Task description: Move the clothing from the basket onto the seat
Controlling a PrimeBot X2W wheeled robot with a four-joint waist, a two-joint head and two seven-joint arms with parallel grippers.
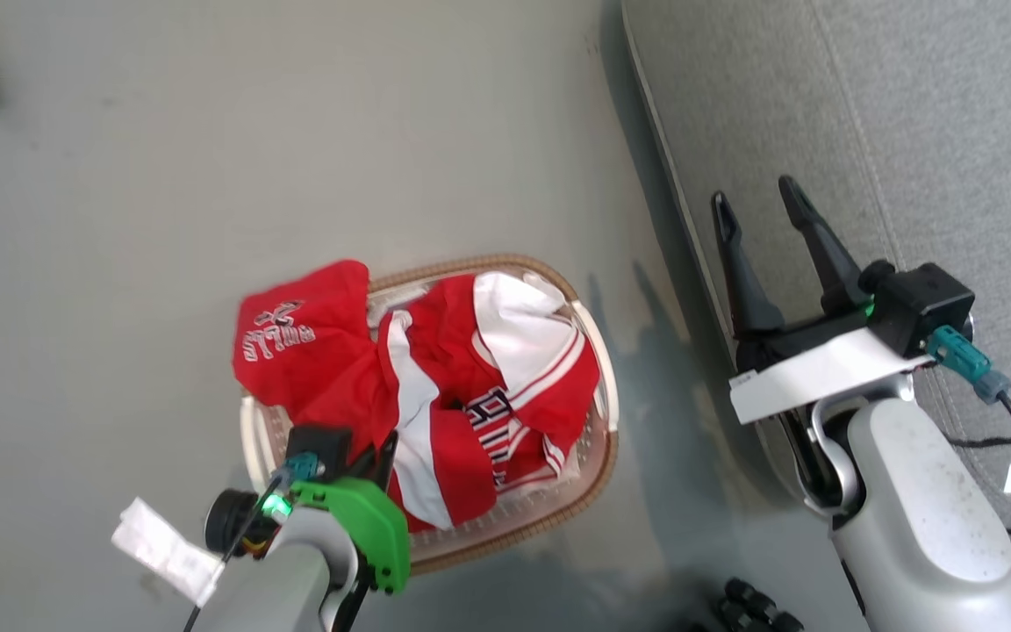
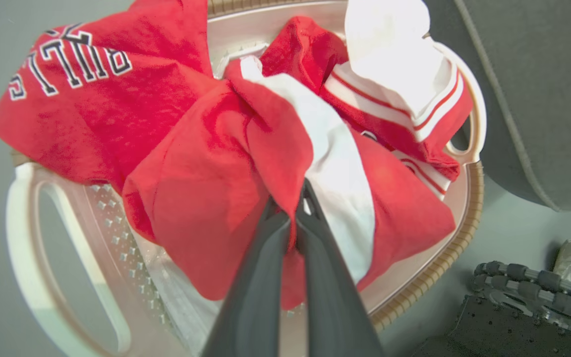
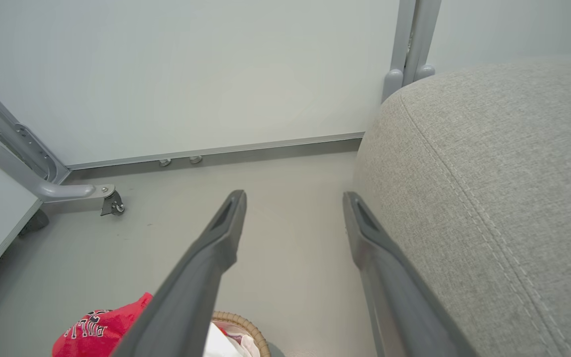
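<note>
– Dark fingers [image 2: 260, 277] of left gripper [image 2: 289, 196] nearest, clenched tight on a fold of the clothing [image 2: 201, 163], red cloth pinched between the tips.

– Any progress so far?

– Barely begun, by the look of it. All the clothing heaped in the basket [image 2: 456, 243], ahead of and around those fingers, with one lettered piece spilling over the rim up and to their left. Nothing on the seat [image 1: 909, 105], off to their right.

– And the right gripper [image 1: 756, 191]?

– Spread wide, grasping nothing, hovering just left of the seat's edge, well apart from the basket.

– Left to do?

– Probably everything: lifting, carrying across to the seat, letting go, returning for whatever remains.

– Materials?

– Soft, limp jersey fabric, crumpled in deep folds; red with white panels, striped trim, printed lettering. Basket oval, of hard pale perforated plastic, with brown woven-look rim and cut-out handles. Seat grey, coarsely woven, round-edged, with stitched seams. Floor [image 1: 207, 132] smooth and grey.
</note>
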